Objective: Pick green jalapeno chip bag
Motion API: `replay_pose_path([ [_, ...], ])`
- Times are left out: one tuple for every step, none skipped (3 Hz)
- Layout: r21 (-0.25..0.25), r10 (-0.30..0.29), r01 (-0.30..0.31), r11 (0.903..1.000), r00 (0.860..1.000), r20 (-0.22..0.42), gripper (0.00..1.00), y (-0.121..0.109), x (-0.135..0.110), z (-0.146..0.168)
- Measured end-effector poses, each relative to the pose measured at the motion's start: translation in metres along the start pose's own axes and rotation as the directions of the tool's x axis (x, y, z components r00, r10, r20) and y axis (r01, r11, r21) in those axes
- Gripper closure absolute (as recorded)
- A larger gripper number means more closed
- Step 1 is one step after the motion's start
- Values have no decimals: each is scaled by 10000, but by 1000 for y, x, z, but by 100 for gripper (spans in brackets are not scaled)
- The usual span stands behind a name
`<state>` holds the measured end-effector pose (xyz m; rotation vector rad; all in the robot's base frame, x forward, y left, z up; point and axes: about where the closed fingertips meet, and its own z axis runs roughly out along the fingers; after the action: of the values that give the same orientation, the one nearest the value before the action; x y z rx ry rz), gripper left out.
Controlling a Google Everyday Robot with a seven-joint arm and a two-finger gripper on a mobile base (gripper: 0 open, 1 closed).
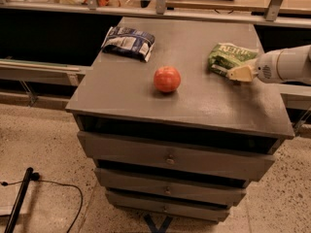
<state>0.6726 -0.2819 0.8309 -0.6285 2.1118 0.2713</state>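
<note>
The green jalapeno chip bag (230,57) lies flat at the right rear of the grey cabinet top (194,101). It is glossy green with pale lettering. My gripper (239,74) comes in from the right on a white arm (286,65). Its pale tip is at the bag's near right edge and covers part of it. Whether it touches the bag cannot be told.
A red-orange ball (167,78) sits near the middle of the top. A dark blue and white snack bag (129,42) lies at the rear left. The cabinet has drawers (169,158) below. A shelf rail (155,8) runs behind. A cable (58,188) lies on the floor at left.
</note>
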Motion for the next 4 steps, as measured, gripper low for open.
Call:
replay_pose_path([
  [-60,-128,132,9999,9981,608,91,0,-18,-6],
  [-599,-323,420,9973,9875,1545,100,7,-48,-18],
  [-1369,-640,997,9856,9676,2441,100,15,-83,-34],
  [-2100,-901,1577,9649,9500,2990,100,24,-112,-56],
])
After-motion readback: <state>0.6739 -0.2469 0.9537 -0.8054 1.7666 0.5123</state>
